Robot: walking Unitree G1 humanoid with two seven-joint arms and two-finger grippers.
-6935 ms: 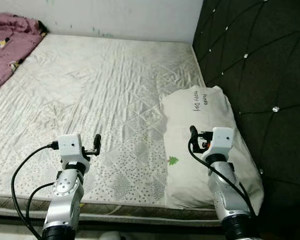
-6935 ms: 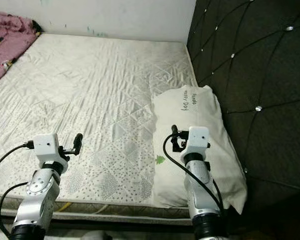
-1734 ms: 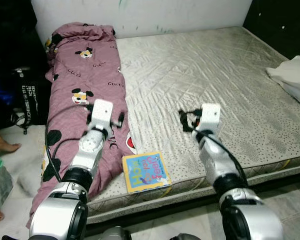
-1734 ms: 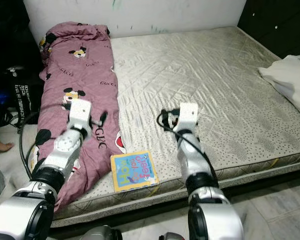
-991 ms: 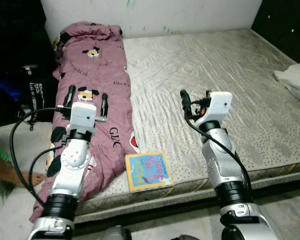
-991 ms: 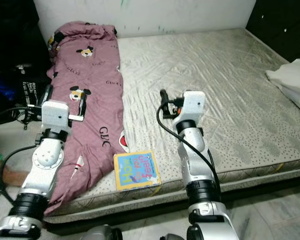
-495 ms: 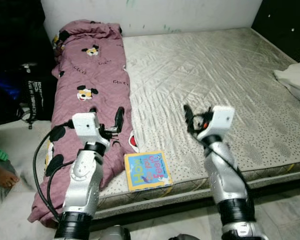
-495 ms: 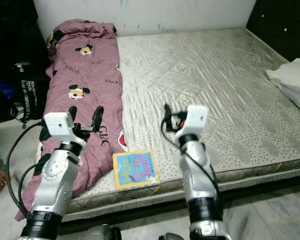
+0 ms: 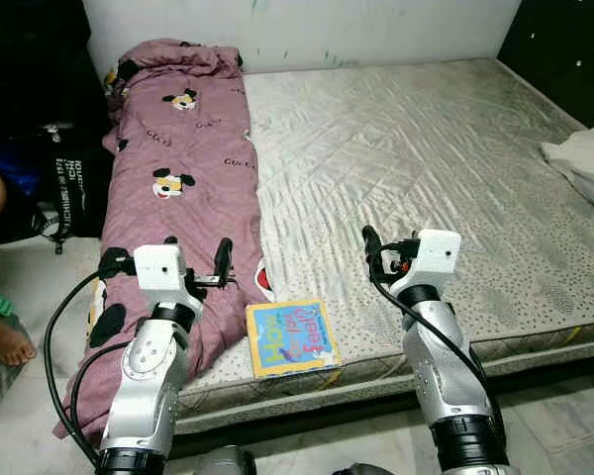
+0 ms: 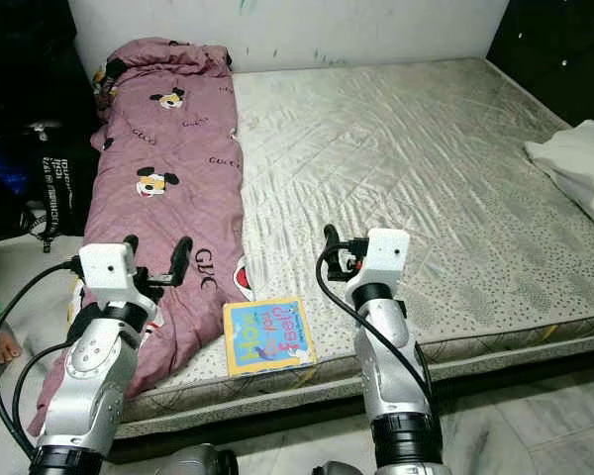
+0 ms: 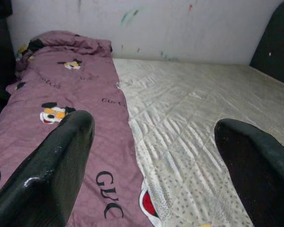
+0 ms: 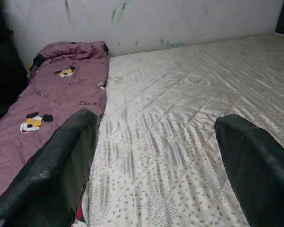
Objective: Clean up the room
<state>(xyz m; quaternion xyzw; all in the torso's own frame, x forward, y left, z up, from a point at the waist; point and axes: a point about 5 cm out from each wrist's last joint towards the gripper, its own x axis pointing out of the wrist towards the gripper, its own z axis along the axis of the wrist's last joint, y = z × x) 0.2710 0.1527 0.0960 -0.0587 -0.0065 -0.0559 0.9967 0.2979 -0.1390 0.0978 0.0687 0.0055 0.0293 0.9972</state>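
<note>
Purple blanket [image 9: 183, 178] hugs the mattress [image 9: 426, 158] edge; both grippers [image 9: 196, 259] [image 9: 376, 244] hover spread.

We count one mattress [image 9: 416, 148], one mauve cartoon-print blanket [image 9: 183, 168], one colourful children's book [image 9: 292, 337], one white pillow [image 9: 586, 168], one black bag [image 9: 64, 193], and a person's one bare foot [image 9: 5, 341].

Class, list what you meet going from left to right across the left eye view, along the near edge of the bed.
Person's foot → left claw over the purple blanket → picture book → right claw → white pillow at the right edge.
</note>
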